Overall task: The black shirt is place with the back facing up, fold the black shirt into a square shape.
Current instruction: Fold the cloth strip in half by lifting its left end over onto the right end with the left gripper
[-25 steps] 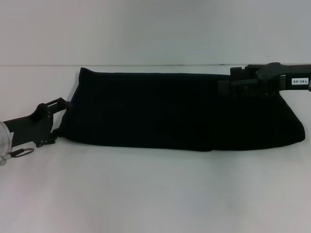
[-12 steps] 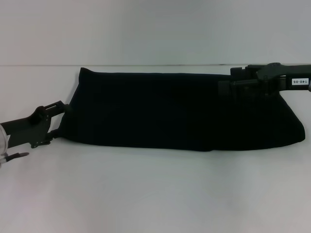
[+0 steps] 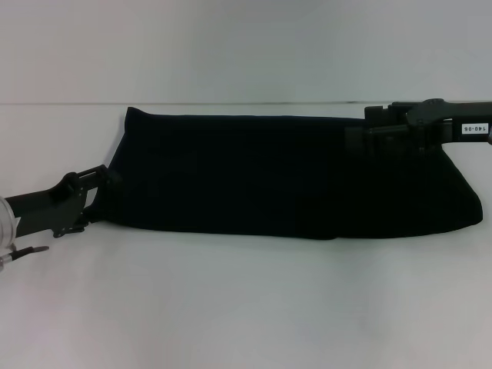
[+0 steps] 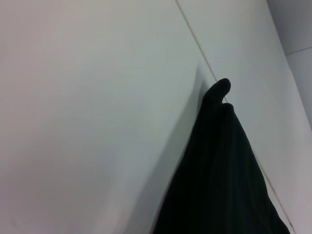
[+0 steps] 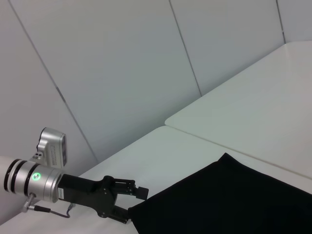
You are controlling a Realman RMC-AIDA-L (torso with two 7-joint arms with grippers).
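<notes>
The black shirt [image 3: 284,173] lies on the white table [image 3: 246,307] as a long folded band, running left to right. It also shows in the left wrist view [image 4: 219,170] and the right wrist view [image 5: 234,200]. My left gripper [image 3: 94,198] is at the shirt's left end, near its lower left corner. It is open, with one finger on each side of the fabric edge, as the right wrist view [image 5: 130,204] also shows. My right gripper [image 3: 367,131] is over the shirt's far right part, close to its back edge.
The white table extends wide in front of the shirt. A pale wall [image 3: 246,46] stands farther off. A second white table [image 5: 263,97] shows beyond a seam in the right wrist view.
My left gripper has turned a little at the shirt's left edge. The shirt and the right gripper have not visibly moved.
</notes>
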